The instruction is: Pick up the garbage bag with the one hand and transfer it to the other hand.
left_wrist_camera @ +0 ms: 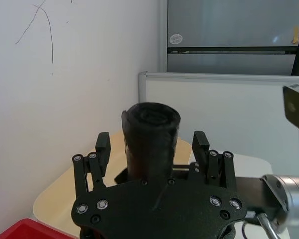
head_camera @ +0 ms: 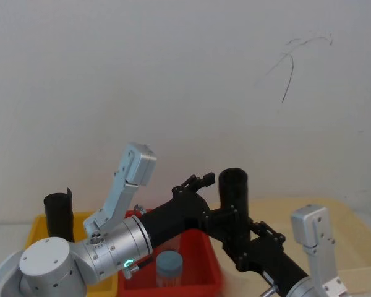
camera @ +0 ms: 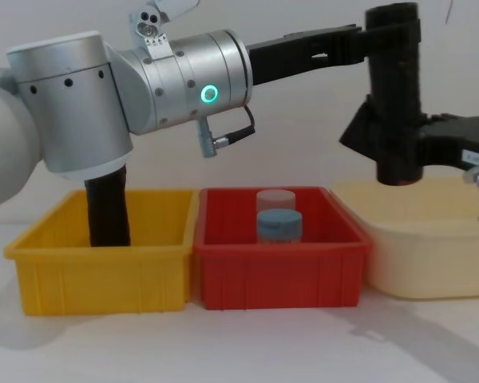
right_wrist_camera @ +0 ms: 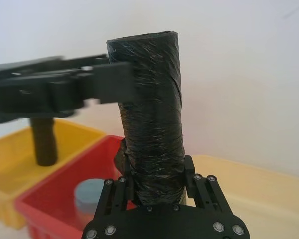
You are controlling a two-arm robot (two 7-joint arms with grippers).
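Upper left of the right wrist view, the left gripper (right_wrist_camera: 120,78) is a blur. The garbage bag (right_wrist_camera: 152,109) loses its lower end behind the right gripper (right_wrist_camera: 158,172) at the bottom edge. Left in the chest view, the silver arm (camera: 72,104) hides the top of the slim black roll (camera: 108,211). At centre, a clear jar (camera: 275,197) sits half behind a blue-lidded jar (camera: 279,226). The right gripper runs off the right edge.

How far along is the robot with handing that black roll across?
Nearly done, it seems. The garbage bag is already up in the air. The right claw is shut on its lower part, while the left claw stands open around its top. Left to do: the left claw backing away.
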